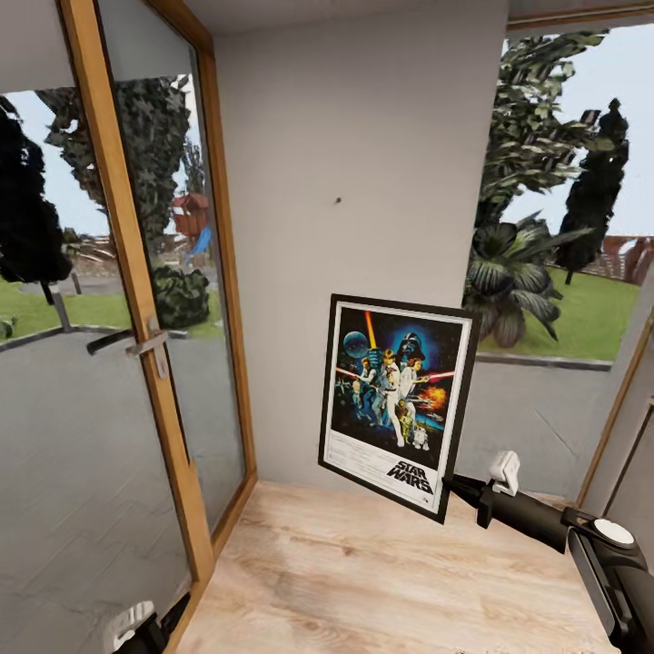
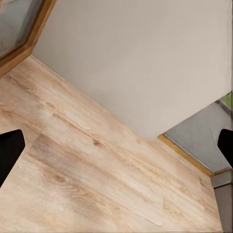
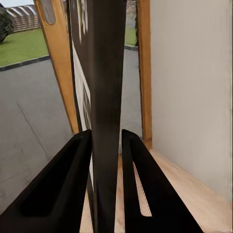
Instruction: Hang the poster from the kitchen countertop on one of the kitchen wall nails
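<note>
Between right pincer [image 3: 107, 145] fingers: poster [image 1: 397, 400]

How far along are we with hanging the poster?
Done: the poster is off the counter, clamped at its lower right corner by the right pincer, whose fingers press both faces of it. In hand: it is held up, tilted, in front of the grey wall panel. Left: raise it to the wall nail, which sits above it, bare, then release. The left pincer is open.

right end effector [image 3: 106, 145] clamped, left end effector [image 2: 116, 145] spread
</note>
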`<state>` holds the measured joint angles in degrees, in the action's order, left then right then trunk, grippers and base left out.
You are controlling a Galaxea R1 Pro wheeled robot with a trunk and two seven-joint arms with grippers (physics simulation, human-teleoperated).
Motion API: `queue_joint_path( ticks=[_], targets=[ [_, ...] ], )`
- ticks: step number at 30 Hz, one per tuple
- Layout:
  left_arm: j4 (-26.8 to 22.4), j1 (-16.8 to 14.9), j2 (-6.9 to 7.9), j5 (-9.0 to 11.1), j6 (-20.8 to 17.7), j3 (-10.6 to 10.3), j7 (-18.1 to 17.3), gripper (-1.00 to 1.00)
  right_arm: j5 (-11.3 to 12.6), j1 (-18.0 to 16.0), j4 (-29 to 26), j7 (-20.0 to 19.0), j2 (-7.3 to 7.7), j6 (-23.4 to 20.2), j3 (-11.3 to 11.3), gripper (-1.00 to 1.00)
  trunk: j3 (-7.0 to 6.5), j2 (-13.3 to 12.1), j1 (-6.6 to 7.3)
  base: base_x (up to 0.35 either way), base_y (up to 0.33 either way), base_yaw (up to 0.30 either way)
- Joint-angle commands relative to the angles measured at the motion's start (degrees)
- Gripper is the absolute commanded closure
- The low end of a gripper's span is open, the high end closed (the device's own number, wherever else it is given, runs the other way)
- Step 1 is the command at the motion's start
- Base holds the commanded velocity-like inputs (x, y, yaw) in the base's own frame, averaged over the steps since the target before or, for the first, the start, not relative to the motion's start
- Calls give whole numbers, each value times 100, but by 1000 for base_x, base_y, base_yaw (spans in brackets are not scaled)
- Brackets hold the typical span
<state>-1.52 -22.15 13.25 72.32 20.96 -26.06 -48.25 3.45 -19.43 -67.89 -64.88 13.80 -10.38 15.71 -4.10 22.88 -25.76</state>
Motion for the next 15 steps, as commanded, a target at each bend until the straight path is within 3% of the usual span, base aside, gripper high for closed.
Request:
queue_joint_path(
  ticks=[1,10,15],
  targets=[
    [0,0,0,36,30,-51,-8,-100,41,-5,4,-28,0,-69,2,100,-4,4,-2,15,15,-259],
    [-3,0,-7,28,31,-57,-9,-100,43,-7,4,-33,0,-69,4,100,-55,4,-2,5,5,-253],
    [-6,0,-7,28,31,-58,-9,-100,42,-6,4,-34,0,-88,10,100,-65,4,-2,0,0,-78]
  ],
)
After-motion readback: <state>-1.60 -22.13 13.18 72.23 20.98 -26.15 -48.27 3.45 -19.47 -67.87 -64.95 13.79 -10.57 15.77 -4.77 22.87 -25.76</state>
